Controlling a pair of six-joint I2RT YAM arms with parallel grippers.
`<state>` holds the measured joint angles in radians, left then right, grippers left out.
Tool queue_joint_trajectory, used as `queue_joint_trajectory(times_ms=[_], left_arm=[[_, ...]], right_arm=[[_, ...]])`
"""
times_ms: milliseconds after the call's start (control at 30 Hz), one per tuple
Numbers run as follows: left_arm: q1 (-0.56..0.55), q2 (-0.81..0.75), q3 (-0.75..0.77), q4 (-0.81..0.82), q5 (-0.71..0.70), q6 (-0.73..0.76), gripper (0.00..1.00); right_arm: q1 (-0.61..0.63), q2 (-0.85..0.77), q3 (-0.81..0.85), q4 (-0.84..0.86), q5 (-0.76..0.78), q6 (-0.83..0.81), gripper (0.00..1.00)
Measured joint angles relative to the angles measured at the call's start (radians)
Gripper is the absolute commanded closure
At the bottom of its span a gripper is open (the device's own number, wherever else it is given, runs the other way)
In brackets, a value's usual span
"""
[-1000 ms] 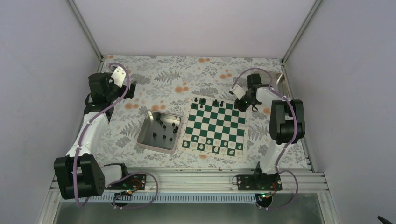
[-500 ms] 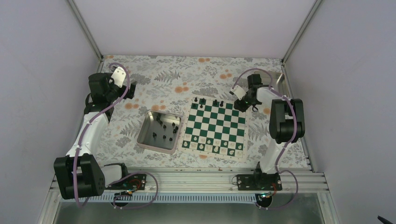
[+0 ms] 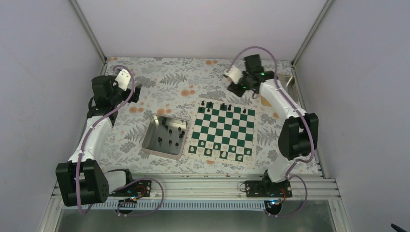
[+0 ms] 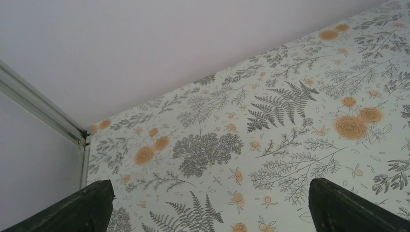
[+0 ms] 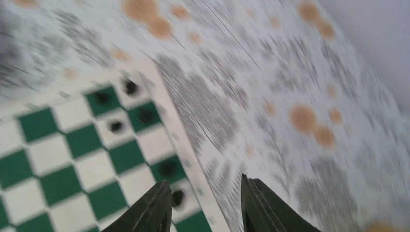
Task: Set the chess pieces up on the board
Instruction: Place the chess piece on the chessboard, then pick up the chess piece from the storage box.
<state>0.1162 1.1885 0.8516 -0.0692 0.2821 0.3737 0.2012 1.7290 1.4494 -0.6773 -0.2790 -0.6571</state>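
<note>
Top external: metal tray (image 3: 147, 137) just beside the board (image 3: 223, 130); left fingers (image 4: 72, 212) wide, right fingers (image 5: 150, 212) narrow, empty.

Right claw (image 5: 204, 186) swung away from the board (image 3: 222, 131).

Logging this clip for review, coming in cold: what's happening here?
Two arms are setting up a chessboard. The right pincer hovers open and empty beyond its far edge, where a few black chess pieces stand. More black pieces wait in the metal tray left of it. The left pincer is open, holding nothing, over the table's far left. Pale pieces line the near row.
</note>
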Motion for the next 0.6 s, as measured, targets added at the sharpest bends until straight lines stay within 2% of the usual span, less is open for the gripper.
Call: queue_joint_trajectory(times_ms=[133, 300, 467, 600], left_arm=[[0.000, 0.000, 0.000, -0.001, 0.000, 0.001, 0.00], [0.000, 0.000, 0.000, -0.001, 0.000, 0.001, 0.00], [0.000, 0.000, 0.000, -0.004, 0.001, 0.001, 0.00], [0.000, 0.000, 0.000, -0.012, 0.005, 0.001, 0.00]], right_arm=[[0.217, 0.013, 0.111, -0.055, 0.008, 0.010, 0.62], [0.486, 0.114, 0.248, -0.100, 0.019, 0.021, 0.63], [0.658, 0.257, 0.344, -0.131, 0.007, 0.023, 0.65], [0.725, 0.363, 0.393, -0.152, -0.029, 0.021, 0.65]])
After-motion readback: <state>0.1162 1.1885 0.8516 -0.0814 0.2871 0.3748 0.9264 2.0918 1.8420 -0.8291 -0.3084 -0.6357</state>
